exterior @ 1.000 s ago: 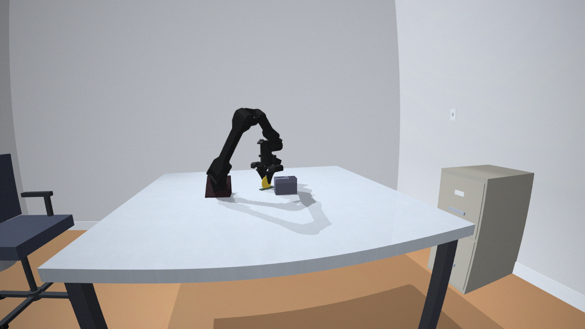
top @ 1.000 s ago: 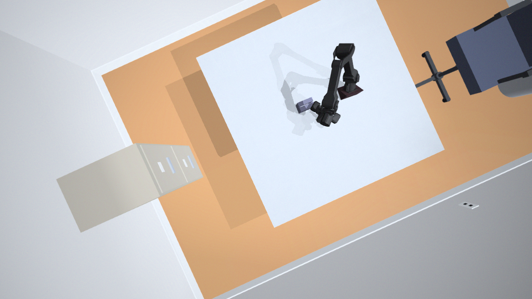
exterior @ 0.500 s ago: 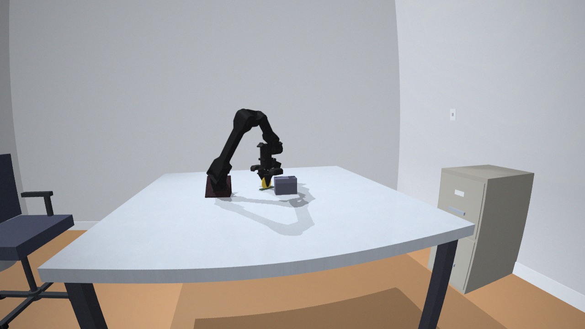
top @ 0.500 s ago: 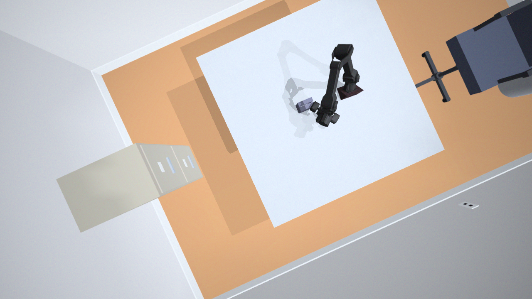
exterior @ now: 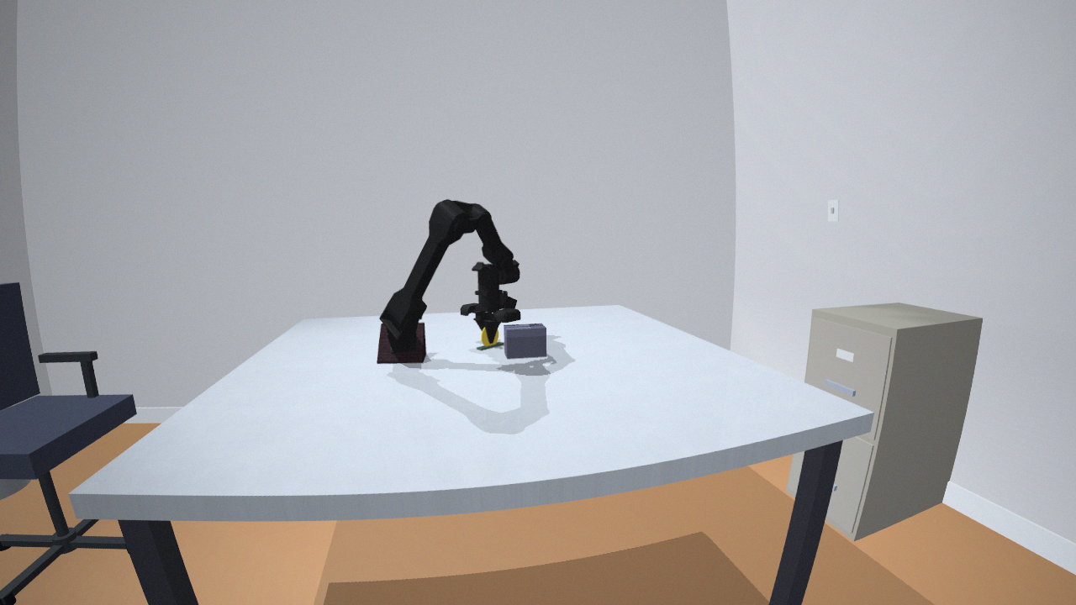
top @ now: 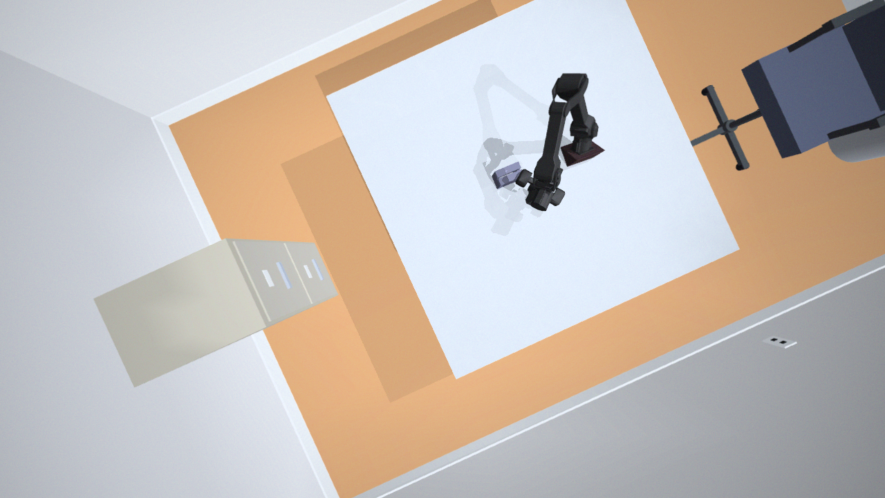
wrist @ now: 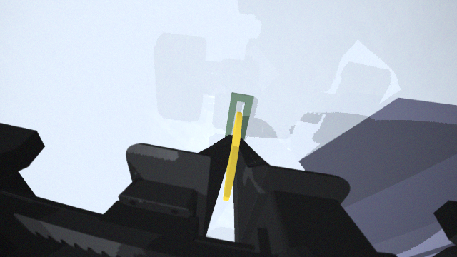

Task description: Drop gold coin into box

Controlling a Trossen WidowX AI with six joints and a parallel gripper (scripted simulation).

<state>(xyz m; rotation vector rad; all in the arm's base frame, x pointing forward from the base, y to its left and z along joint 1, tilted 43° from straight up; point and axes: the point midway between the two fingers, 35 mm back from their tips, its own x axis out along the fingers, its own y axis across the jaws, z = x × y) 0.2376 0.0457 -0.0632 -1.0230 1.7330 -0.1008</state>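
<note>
The gold coin stands on its edge in the thin green holder. My gripper points down and is shut on the coin, one finger on each flat face. In the wrist view the coin shows as a thin upright strip between the fingertips. The lower part of the holder is hidden behind the fingers. The closed grey box stands close beside the gripper, to the right in the wrist view. Its slot is not clear in these views.
The arm's dark red base stands on the white table. An office chair stands at one side of the table and a filing cabinet at the other.
</note>
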